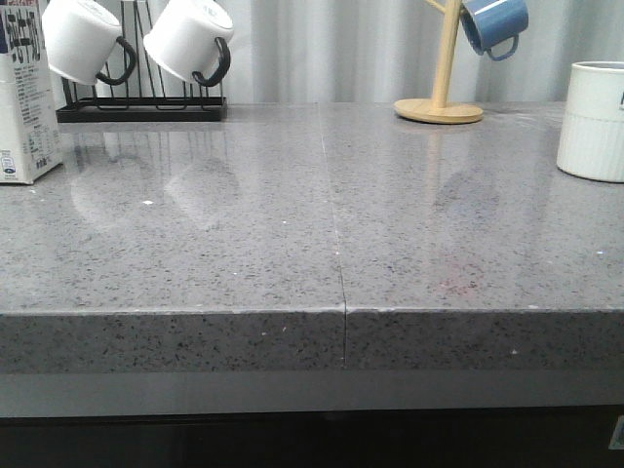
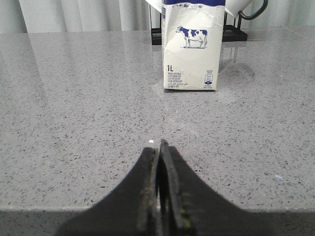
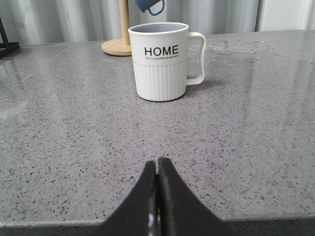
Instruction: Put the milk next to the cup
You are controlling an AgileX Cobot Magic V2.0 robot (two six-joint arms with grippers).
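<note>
The milk (image 1: 24,97) is a tall white carton that stands upright at the far left of the grey counter. The left wrist view shows its cow picture (image 2: 191,46). The cup (image 1: 592,120), a white ribbed mug, stands at the far right; the right wrist view shows its "HOME" lettering (image 3: 161,61) and its handle. My left gripper (image 2: 158,146) is shut and empty, over the counter's front edge, well short of the milk. My right gripper (image 3: 157,162) is shut and empty, over the front edge, well short of the cup. Neither gripper shows in the front view.
A black rack (image 1: 141,107) holding two smooth white mugs (image 1: 190,39) with black handles stands at the back left, behind the milk. A wooden mug tree (image 1: 441,97) with a blue mug (image 1: 494,24) stands at the back right. A seam (image 1: 333,214) runs down the counter's middle.
</note>
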